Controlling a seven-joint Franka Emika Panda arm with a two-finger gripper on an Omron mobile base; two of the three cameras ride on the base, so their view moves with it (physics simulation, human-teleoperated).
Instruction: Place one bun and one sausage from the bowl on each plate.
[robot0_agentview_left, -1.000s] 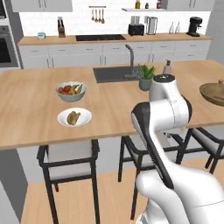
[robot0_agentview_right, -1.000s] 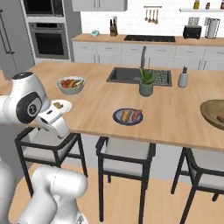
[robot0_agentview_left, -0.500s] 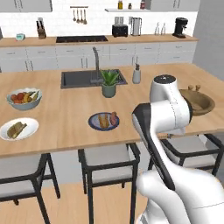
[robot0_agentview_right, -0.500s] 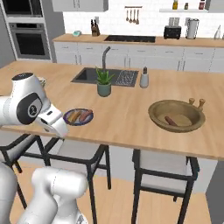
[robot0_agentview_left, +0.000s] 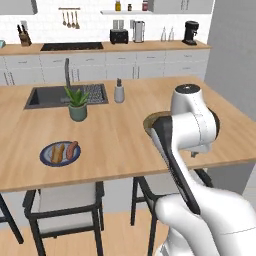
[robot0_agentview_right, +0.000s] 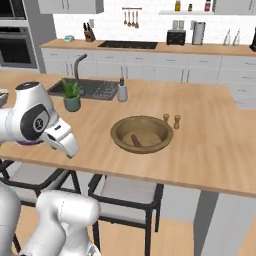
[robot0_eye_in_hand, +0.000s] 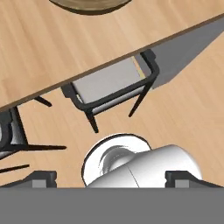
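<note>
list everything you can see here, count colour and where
bowl: 1, brown wood with olive-tan inside, on the island near its front edge; a reddish sausage lies in it
plate: 1, blue rim, island front left, holding a bun and a sausage side by side
potted plant: 1, green in a grey-green pot, beside the sink
sink: 1, dark, set in the island, with a tap
soap bottle: 1, grey, right of the sink
shakers: 2, brown, just behind the bowl
stools: grey seats, black frames, under the island edge
toaster: 1, dark, back counter
gripper: dark tips wide apart, above the floor
</note>
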